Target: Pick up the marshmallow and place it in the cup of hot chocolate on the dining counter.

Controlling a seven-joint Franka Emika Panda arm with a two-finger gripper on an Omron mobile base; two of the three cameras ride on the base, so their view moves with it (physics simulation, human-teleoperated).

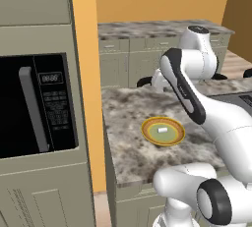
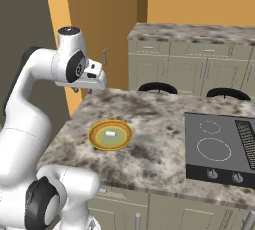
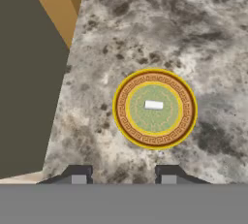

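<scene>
The marshmallow [image 3: 153,104] lies flat at the middle of a round plate [image 3: 127,121], a small white oblong block. In the hand view its long axis runs nearly level, left to right across the picture; in the left base view [image 1: 163,130] and the right base view [image 2: 110,134] it likewise lies roughly crosswise. It looks soft-edged and matte against the plate's pale green centre.

The plate has a yellow rim, then a brown band with a key-pattern border, then a second yellow ring around the green well. It sits on the counter [image 3: 145,29], whose top is mottled grey, white and black stone, near the left edge and a little in from the near edge.

The gripper [image 3: 123,177] hangs well above the plate, its two dark fingertips [image 3: 78,175] apart with nothing between them; the jaws stand partly open and hold nothing.

To the right on the same counter is a dark cooktop [image 2: 221,149] with two ring marks and knobs. A black microwave [image 1: 37,105] sits in a tall pale cabinet at the left. Behind are orange walls and more marbled counters with cabinet doors [image 2: 194,69].
</scene>
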